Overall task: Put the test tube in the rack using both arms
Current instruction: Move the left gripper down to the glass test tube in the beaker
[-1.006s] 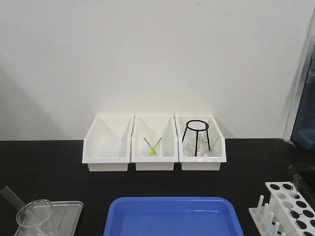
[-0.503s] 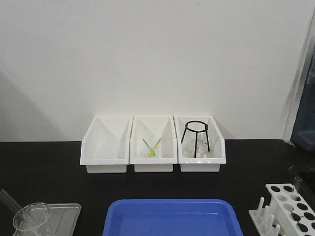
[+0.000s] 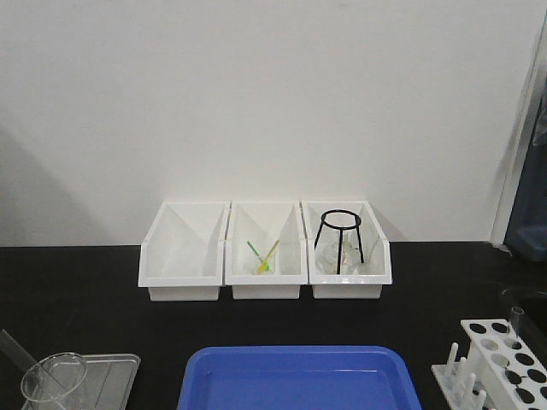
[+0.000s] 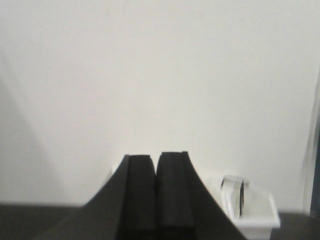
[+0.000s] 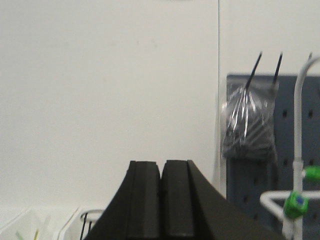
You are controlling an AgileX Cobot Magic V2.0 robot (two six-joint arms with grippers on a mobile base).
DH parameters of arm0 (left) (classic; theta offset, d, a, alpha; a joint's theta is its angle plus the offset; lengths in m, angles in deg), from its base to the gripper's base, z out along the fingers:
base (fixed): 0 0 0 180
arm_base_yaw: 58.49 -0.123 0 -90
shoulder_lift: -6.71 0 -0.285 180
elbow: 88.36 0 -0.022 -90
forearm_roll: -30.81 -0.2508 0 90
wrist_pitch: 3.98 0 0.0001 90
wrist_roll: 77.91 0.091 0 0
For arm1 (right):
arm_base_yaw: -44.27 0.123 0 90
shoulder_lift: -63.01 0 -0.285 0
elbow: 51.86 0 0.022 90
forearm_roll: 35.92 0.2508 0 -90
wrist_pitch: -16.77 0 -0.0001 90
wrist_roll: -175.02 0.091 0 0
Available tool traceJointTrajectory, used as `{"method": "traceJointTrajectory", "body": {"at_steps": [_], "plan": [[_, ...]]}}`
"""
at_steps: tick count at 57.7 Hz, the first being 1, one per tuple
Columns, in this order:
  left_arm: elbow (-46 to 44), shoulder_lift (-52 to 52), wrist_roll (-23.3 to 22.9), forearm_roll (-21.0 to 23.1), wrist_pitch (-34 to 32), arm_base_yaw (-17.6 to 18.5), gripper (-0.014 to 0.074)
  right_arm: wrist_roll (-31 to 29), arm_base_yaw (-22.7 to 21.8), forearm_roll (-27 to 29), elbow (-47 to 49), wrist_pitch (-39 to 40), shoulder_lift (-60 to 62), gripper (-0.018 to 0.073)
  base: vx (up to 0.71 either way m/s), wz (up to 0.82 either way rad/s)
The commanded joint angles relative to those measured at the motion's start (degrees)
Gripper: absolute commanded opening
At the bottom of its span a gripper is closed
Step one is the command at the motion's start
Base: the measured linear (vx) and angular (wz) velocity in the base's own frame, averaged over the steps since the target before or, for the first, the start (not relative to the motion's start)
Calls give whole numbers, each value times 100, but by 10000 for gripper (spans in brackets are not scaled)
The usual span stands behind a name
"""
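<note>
Front view evenly bright, sharp. Both wrist views soft, out of focus: left fingers (image 4: 140, 200) and right fingers (image 5: 145, 200) near-black, no surface detail. White bin (image 4: 255, 212) right of left fingers blurred, washed out. Grey shadow on wall (image 4: 30, 150) left of them.

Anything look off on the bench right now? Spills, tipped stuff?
No spill or damage shows. One oddity: the test tube sits slanted in the beaker at the lower-left edge, partly cut off by the frame. The three bins, the blue tray and the rack look square.
</note>
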Motion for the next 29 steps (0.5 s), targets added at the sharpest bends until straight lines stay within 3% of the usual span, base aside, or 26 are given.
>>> {"method": "traceJointTrajectory", "body": {"at_steps": [1,7,15,29], "plan": [[-943,-511,143,-67,-314,-9,4,-410,-24,-39,997,378,-913,-10,0,-1],[-1939,-1525,494,-79,-95,-9,4,-462,-24,0,1625,475,-1864,-10,0,-1],[-2861,-2960,508,-79,-106,-9,4,-455,-24,0,2100,749,-3042,-10,0,0],[-3356,-4358,488,-73,-104,-9,6,-455,-24,0,2158,1201,-4135,-4,0,0]]}}
